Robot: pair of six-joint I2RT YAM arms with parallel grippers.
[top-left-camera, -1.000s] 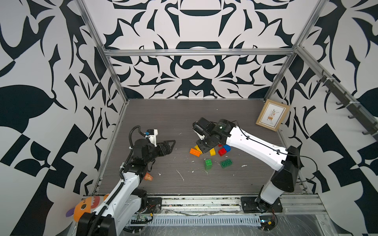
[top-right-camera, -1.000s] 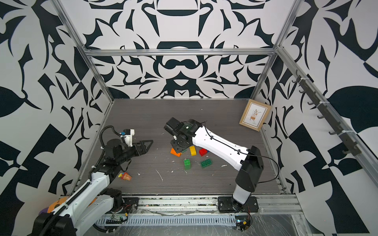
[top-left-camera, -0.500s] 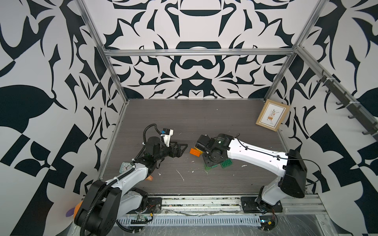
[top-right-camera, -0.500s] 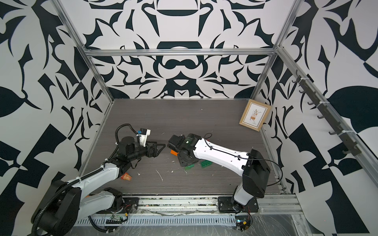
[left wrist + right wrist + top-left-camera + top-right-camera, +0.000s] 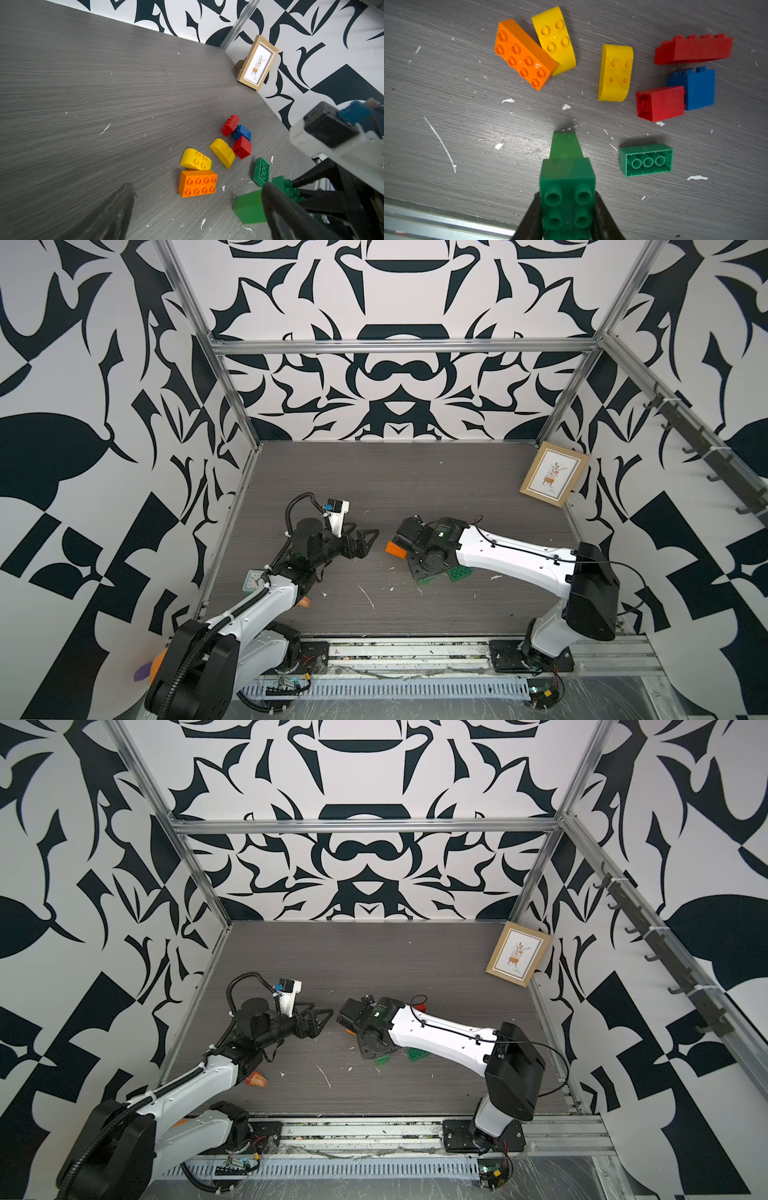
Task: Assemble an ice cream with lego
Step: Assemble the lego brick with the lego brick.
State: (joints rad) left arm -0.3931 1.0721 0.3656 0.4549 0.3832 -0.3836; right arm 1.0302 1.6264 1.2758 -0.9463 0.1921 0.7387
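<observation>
Clamping green brick [image 5: 566, 178] in right gripper [image 5: 566, 209] over the table; left gripper [image 5: 371, 544] jaws spread wide, near orange brick [image 5: 395, 549].

Black-and-white patterned walls [image 5: 395, 377], grey wood-grain floor [image 5: 415, 472], framed picture [image 5: 555, 477]

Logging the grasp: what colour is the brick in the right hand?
Green brick, clearest in the right wrist view.

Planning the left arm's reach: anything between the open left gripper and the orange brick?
Nothing visible. Only bare table lies between the left gripper and the orange brick. The right gripper, shut on a green brick, sits beside the orange brick, out of that path.
</observation>
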